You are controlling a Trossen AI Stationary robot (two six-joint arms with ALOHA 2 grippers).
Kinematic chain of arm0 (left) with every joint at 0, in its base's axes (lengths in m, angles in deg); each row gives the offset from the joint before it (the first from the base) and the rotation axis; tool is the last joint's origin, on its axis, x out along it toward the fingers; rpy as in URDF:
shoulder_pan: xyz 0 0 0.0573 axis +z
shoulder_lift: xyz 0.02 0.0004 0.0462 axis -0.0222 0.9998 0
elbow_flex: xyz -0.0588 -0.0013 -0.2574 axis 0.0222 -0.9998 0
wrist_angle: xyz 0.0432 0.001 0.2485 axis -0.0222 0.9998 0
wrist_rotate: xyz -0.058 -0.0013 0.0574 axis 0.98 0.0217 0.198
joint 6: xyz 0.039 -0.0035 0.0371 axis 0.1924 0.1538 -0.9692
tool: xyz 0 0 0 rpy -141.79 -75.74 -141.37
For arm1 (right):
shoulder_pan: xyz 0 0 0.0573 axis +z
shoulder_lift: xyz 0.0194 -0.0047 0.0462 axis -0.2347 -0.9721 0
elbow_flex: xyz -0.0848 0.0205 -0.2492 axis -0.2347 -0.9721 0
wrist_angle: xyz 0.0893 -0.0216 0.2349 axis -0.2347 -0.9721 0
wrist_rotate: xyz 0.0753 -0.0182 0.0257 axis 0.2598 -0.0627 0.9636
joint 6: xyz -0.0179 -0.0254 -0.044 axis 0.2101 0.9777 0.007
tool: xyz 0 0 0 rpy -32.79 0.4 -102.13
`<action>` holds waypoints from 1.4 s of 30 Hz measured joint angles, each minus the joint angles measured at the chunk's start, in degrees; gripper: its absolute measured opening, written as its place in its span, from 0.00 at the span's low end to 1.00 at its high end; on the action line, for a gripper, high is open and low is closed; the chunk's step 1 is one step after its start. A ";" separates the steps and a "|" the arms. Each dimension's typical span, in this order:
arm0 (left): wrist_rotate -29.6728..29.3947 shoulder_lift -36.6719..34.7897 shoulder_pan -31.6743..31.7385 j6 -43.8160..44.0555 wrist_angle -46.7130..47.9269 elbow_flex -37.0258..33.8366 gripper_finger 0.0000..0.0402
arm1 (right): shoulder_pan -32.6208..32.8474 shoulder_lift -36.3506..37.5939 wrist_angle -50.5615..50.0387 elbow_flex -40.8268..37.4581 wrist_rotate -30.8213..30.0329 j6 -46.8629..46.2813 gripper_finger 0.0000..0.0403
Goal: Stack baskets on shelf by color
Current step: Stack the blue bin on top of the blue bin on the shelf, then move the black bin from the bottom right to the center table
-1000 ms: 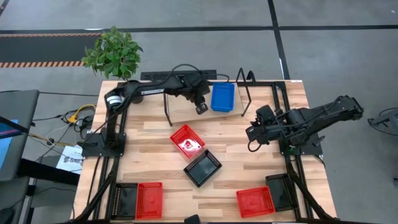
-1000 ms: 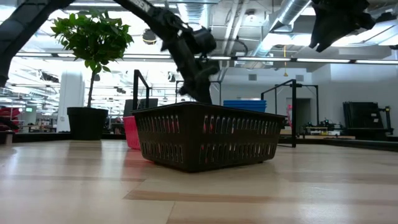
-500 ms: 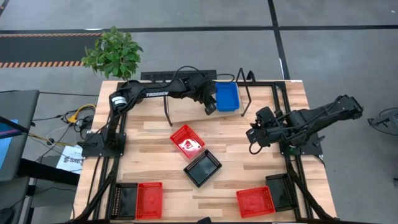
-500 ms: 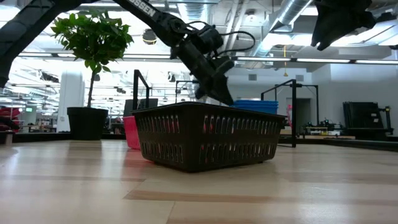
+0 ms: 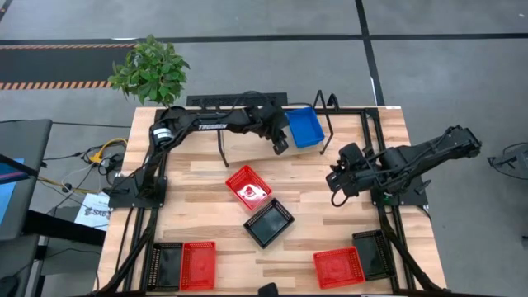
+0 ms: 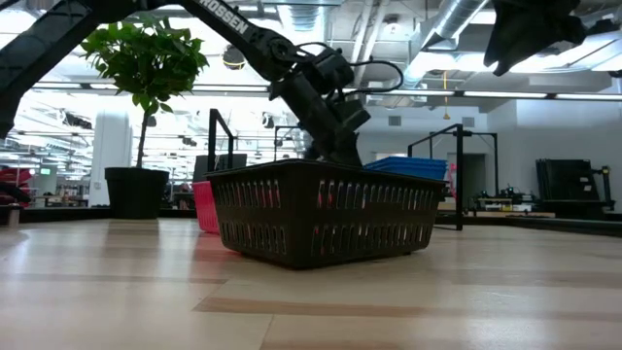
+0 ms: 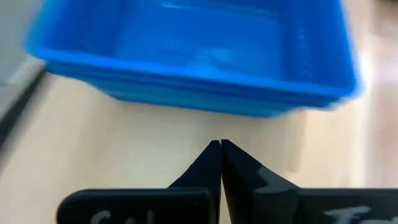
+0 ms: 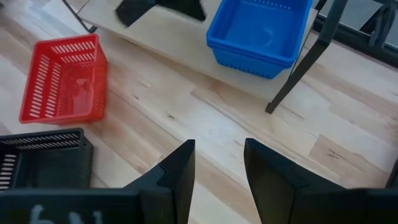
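Observation:
A stack of blue baskets [image 5: 305,126] stands askew on the shelf [image 5: 243,146], a light board on black wire legs at the table's far side. My left gripper [image 5: 280,146] is shut, low over the shelf at the stack's near left corner [image 7: 186,102]. Out on the table, a red basket [image 5: 248,186] and a black basket [image 5: 268,222] rest on their bottoms. My right gripper [image 5: 334,183] hangs open in the air over the table's right part, nothing between its fingers [image 8: 219,149]. My left gripper [image 7: 221,144] points its shut fingertips slanting down, from the table's left, at the lowest wall of the blue stack [image 7: 205,109]. A strip of shelf board shows between tips and wall in the wrist view. I cannot tell whether they touch.
A black and a red basket [image 5: 186,265] sit side by side at the near left corner, and a red and a black one [image 5: 351,262] at the near right. A potted plant [image 5: 150,70] stands beyond the far left corner. Bare wood lies around the middle baskets.
My left gripper, still shut, has moved along the shelf toward the table's right edge and sunk a little. The blue stack has slid to the right with it and turned, its near end swinging farther right than its far end.

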 joint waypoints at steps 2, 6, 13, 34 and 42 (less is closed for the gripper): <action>-1.66 -0.07 0.71 -0.44 -0.46 0.02 0.00 | 0.02 0.00 0.32 0.00 0.00 0.00 0.40; -4.43 0.24 2.05 -0.31 -6.43 -0.03 0.00 | 0.00 0.00 0.52 0.00 -0.01 0.00 0.40; -4.66 0.67 3.67 0.04 -9.01 -0.05 0.00 | 0.02 -0.01 0.55 0.00 -0.02 0.20 0.40; 2.43 -5.21 3.00 -4.03 -1.31 -0.05 0.00 | 0.12 0.01 0.39 -0.45 6.49 -0.89 0.40; 13.04 -20.65 -0.98 -8.45 14.54 -0.03 0.00 | 4.04 -0.02 -0.77 -4.22 16.04 -10.25 0.40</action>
